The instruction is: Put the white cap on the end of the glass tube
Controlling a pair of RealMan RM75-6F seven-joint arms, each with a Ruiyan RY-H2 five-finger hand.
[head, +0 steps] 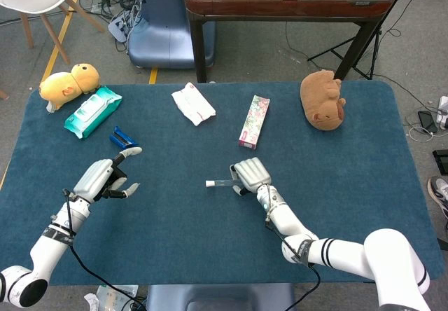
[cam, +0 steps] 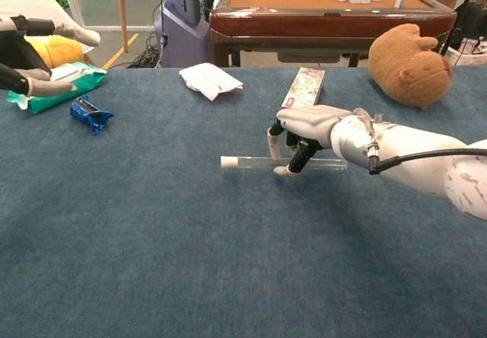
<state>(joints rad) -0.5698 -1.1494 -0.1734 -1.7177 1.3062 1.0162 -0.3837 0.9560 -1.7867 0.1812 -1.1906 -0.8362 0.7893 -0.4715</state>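
Near half of the surface [head: 210, 241] lies bare between the left hand [head: 105, 178] and right hand [head: 250, 176]. Glass tube [cam: 281, 163] lies flat across the middle, white cap [cam: 228, 161] on its left end. Far strip holds obstacles: blue packet [head: 123, 139] just beyond the left hand, wipes pack [head: 92, 111], white pouch [head: 193, 104], slim box [head: 254, 120], brown plush [head: 323, 99].

We are seeing the clear glass tube [cam: 283, 163] lying flat on the blue table cover near its middle, running left to right, with the white cap [cam: 228, 161] sitting on its left end and its right part passing under curled fingers.
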